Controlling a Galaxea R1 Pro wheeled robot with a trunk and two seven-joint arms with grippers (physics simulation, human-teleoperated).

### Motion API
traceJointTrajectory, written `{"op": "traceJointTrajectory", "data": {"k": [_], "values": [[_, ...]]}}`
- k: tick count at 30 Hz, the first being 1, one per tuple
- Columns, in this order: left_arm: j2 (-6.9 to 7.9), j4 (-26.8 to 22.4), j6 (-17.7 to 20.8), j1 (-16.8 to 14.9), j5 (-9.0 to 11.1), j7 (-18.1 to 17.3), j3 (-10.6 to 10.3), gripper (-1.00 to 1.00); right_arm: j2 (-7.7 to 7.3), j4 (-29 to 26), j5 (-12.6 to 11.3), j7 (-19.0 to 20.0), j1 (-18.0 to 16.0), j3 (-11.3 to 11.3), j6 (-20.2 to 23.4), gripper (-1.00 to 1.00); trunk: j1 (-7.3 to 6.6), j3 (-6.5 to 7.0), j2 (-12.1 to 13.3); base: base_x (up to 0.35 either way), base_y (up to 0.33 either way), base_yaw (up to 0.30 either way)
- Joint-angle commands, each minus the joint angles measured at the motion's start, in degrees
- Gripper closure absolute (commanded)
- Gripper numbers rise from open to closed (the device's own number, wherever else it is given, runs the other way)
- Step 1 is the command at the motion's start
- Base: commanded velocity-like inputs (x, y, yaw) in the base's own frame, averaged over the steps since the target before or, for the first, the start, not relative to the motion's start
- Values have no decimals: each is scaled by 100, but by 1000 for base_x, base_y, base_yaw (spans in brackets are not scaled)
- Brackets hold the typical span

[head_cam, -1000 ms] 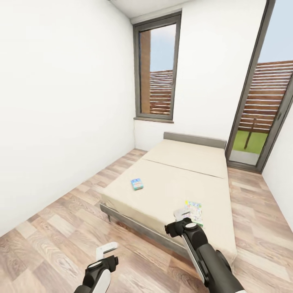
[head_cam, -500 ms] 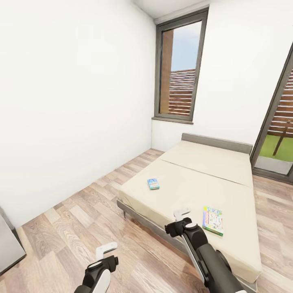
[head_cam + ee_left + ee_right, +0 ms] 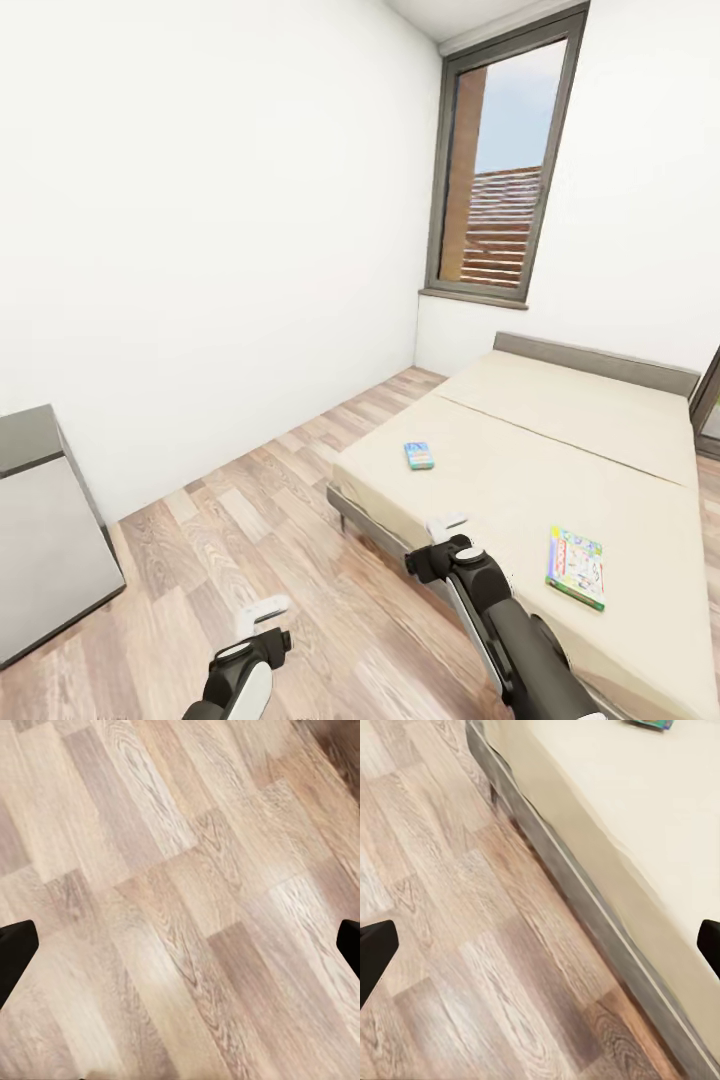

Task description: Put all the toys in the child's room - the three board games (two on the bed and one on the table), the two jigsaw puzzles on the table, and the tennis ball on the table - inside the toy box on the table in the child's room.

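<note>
Board games, two seen, both lying flat on the bed (image 3: pixel 520 470): a small blue one (image 3: pixel 419 456) near the mattress's near-left corner, and a larger white-green printed one (image 3: pixel 576 567) toward the near right edge, well apart from each other. A sliver of a printed box (image 3: pixel 649 724) also shows at the edge of the right wrist view, on the mattress.

Change over the last second: the whole head view has swung leftward. Bed and window (image 3: pixel 505 170) have slid to the right of the picture, the glass door has nearly left it, and a grey cabinet (image 3: pixel 45 540) has come into sight at the left wall. Both games keep their places on the mattress, so this reads as the camera or base turning, not the toys moving.

Left gripper (image 3: pixel 262 608) hangs over bare plank floor (image 3: pixel 250 500); left wrist view shows the dark tips set wide, nothing between them, so released. Right gripper (image 3: pixel 446 523) sits at the bed's near edge, over the grey frame; its tips are likewise wide apart and empty.

Judgement: neither bed game is picked up yet. The turn carries the view away from the white-green box, which the right arm was closest to. Worktop and toy box not seen from here.
</note>
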Motion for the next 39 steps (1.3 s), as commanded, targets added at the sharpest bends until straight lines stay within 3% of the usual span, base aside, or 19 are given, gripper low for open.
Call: {"op": "traceJointTrajectory", "data": {"k": [1, 23, 33, 39], "values": [[2, -6, 10, -6, 48, 48, -12, -100, -1, -8, 40, 4, -2, 5, 33, -100, 0, -6, -4, 0, 0, 297], [3, -3, 3, -6, 52, 51, -7, -100, -2, -8, 40, 4, -2, 10, 33, -100, 0, -6, -4, 0, 0, 291], [3, -3, 9, -6, 40, 50, -10, -100, -4, -7, 39, 4, -2, 6, 33, -100, 0, -6, -4, 7, -146, 46], [10, -3, 10, -6, 38, 53, -2, -100, -18, 0, 32, 13, -2, -27, 29, -100, 0, -6, -4, 225, -157, 2]]}}
